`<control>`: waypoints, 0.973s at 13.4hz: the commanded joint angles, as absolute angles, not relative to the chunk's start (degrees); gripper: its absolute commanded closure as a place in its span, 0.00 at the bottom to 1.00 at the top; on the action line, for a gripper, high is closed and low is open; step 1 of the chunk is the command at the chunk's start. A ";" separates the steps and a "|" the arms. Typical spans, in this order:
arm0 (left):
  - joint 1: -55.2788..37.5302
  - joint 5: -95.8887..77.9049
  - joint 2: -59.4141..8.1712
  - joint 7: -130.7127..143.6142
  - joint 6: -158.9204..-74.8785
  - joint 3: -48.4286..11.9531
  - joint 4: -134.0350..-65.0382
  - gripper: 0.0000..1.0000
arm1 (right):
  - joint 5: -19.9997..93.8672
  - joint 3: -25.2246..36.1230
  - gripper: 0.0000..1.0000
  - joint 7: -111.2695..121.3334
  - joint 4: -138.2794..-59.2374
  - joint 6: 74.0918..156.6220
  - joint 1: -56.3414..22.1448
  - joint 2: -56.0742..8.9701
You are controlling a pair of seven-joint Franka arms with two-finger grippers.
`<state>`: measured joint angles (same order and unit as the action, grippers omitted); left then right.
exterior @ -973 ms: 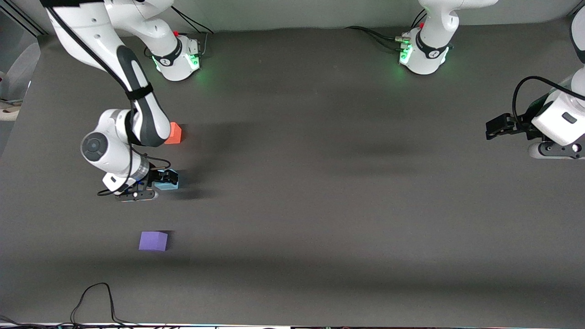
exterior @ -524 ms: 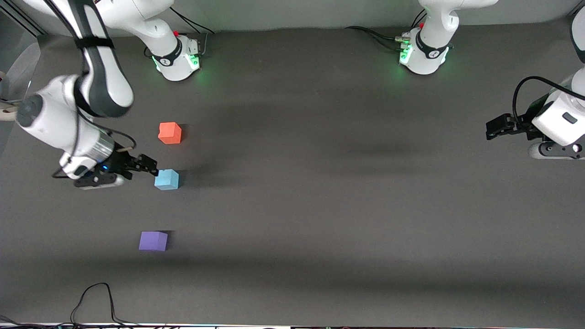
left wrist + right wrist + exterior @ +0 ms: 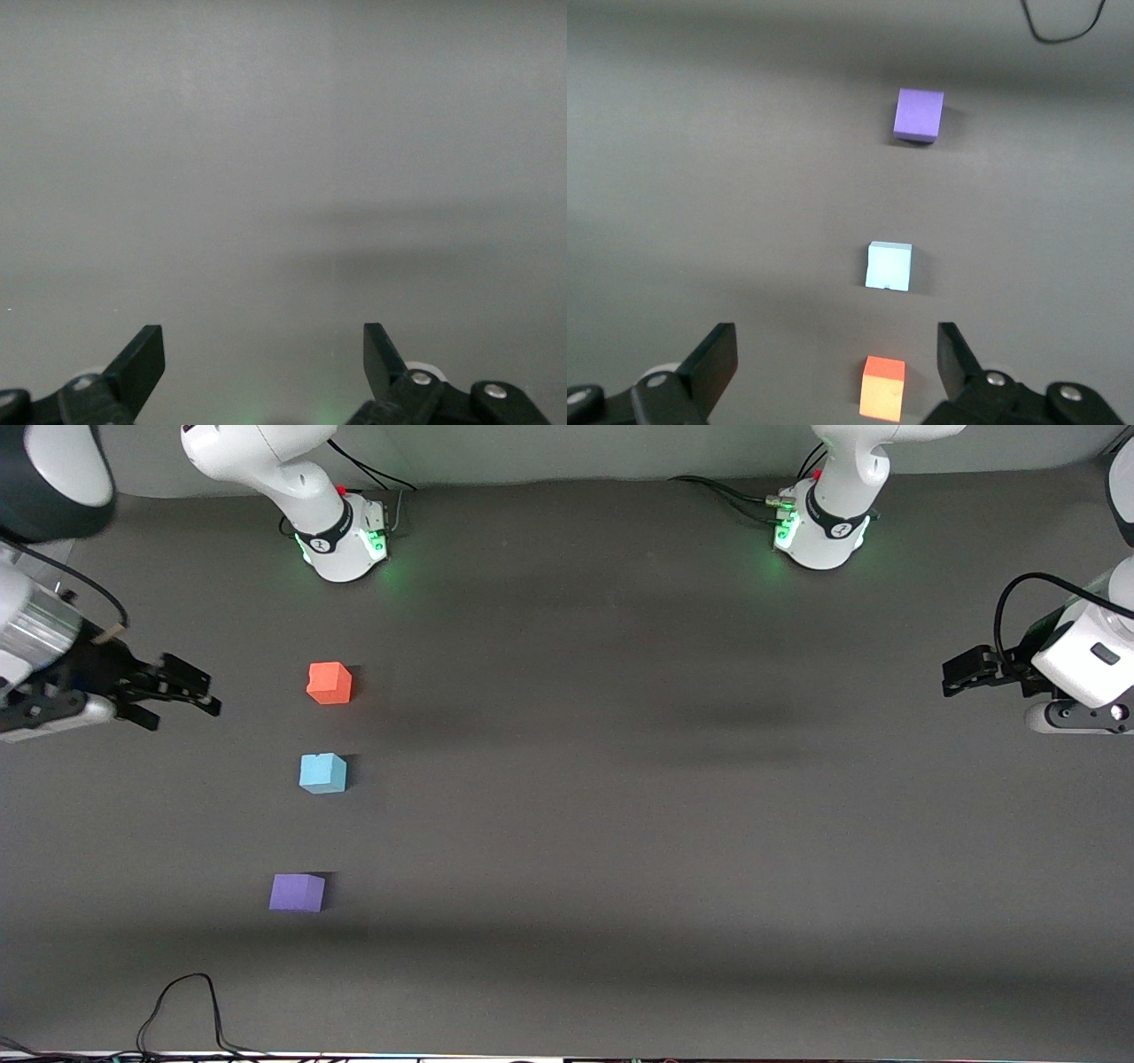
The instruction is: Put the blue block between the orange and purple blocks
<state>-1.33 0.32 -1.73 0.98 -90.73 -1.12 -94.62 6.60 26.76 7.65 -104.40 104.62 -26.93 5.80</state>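
Right gripper [image 3: 182, 691] spread wide, empty, off the blocks; blue block [image 3: 322, 773] between orange block [image 3: 330, 683] and purple block [image 3: 297, 892]. Left gripper [image 3: 961, 670] waits, spread, empty; arm cut off.

Both arms were glossy white with dark grey joint bands, and their round bases [image 3: 341, 540] glowed green at the top of the frame beside red buttons. Black cables [image 3: 1019, 602] looped to the wrists. The black fingers [image 3: 713, 359] carried silver screws.

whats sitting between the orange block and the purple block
The blue block sits between the orange block and the purple block, touching neither; front view shows it.
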 commanded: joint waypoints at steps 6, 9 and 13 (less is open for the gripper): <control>-0.97 0.53 -2.55 0.26 -90.53 -1.41 -93.08 0.00 | 4.66 6.91 0.00 7.12 -98.26 99.23 -6.29 4.13; -0.97 0.44 -2.55 0.26 -90.53 -1.41 -93.08 0.00 | 4.31 2.20 0.00 7.12 -98.53 99.32 -1.85 3.96; -0.97 0.44 -2.55 0.26 -90.53 -1.41 -93.08 0.00 | 3.08 -1.65 0.00 7.03 -98.53 98.53 1.91 3.96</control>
